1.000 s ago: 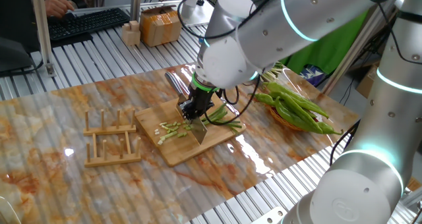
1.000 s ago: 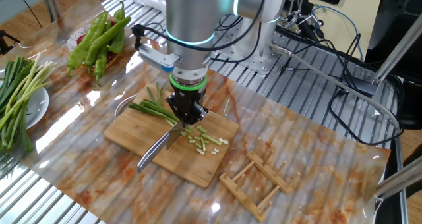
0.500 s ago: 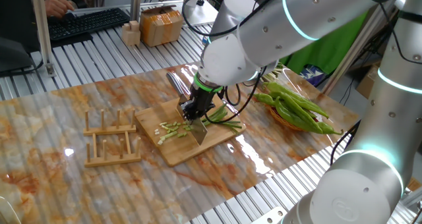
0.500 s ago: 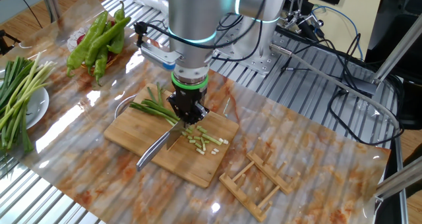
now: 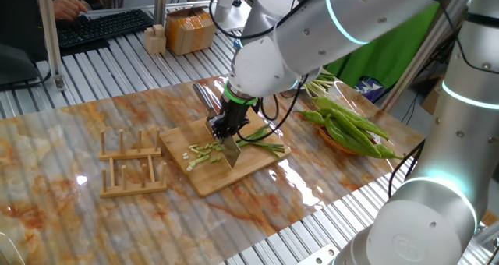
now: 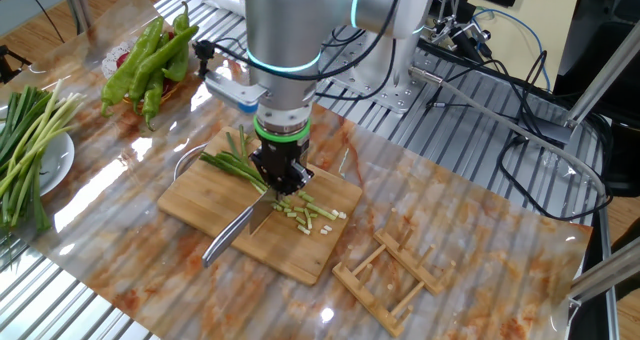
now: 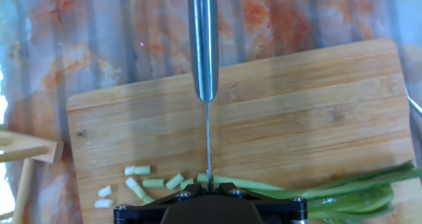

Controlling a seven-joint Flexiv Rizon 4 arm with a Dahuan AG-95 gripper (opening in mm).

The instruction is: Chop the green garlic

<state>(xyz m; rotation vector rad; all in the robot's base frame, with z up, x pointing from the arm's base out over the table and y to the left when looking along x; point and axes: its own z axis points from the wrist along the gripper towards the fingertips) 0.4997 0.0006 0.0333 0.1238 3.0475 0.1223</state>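
Few thin green garlic stalks [image 7: 343,194] uncut at 3 o'clock; black pincer [image 6: 277,170] clamps steel knife [image 6: 240,228]; stalks may roll, skewing cuts.

Gripper [image 6: 279,185]: its fingertips and their contact with the knife [image 6: 238,233] are masked by the black housing in both fixed views; in the hand view only the housing's top edge enters at the bottom border, fingers unseen. Knife: the clamped part is hidden inside the gripper. Green garlic [image 7: 330,191]: the uncut stalks run off the right and bottom edges of the hand view, and the stretch under the gripper is concealed. Cutting board [image 7: 297,112]: its near edge is cut off at the bottom border. Wooden rack [image 7: 20,151]: only a corner shows at the left edge. Cut bits [image 5: 201,154]: small but visible in the fixed views.
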